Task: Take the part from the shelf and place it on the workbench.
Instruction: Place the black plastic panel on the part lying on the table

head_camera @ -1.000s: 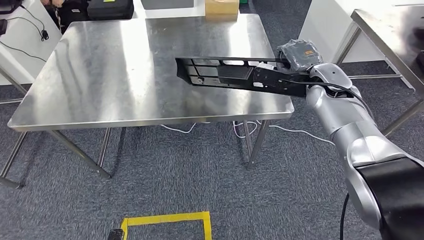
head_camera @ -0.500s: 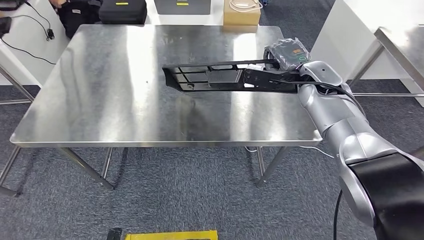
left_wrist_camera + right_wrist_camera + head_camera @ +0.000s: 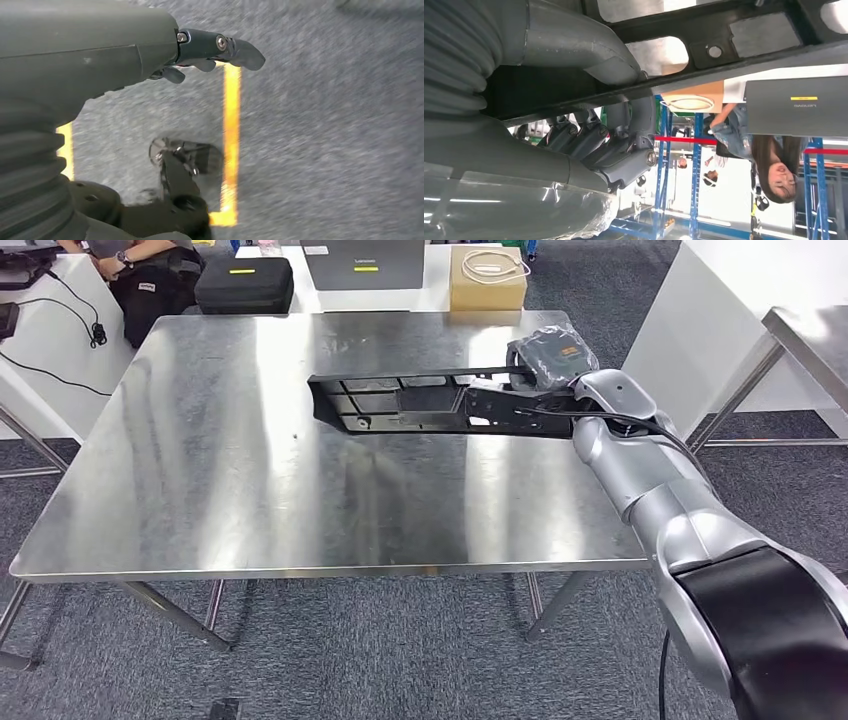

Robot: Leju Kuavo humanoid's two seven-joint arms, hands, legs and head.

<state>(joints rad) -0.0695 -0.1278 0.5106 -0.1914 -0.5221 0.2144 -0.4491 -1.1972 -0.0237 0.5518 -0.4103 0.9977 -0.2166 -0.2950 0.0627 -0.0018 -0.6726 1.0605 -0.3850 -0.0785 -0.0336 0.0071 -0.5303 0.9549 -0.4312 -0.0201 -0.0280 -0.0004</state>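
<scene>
Beginning at the far left of the head view, a person (image 3: 140, 265) is sitting beyond the far edge of the workbench (image 3: 200, 460), next to a closed black case (image 3: 244, 284); its contents cannot be determined. Further right along that far side, a dark laptop (image 3: 365, 262) and a closed cardboard box (image 3: 488, 278) with a coil of pale cable on top are resting well ahead of the right hand (image 3: 555, 355). The part (image 3: 420, 405), a long black openwork frame, is extending leftward from the right hand over the middle of the steel top; whether it is touching the surface or hanging just above it cannot be told. The right hand is gripping the part's near end, with a clear plastic wrap covering the back of the hand. The right wrist view is showing what the head view is not: the thick grey thumb (image 3: 574, 45) is pressing across one side of the part (image 3: 734, 45) while the darker fingers (image 3: 589, 140) are curling against the opposite side, clamping the frame between them. The left wrist view is showing the left hand (image 3: 150, 55) hanging over grey carpet (image 3: 325, 125) crossed by yellow tape lines (image 3: 231, 125), its fingers (image 3: 240, 50) curled slightly, apart, and holding nothing.
</scene>
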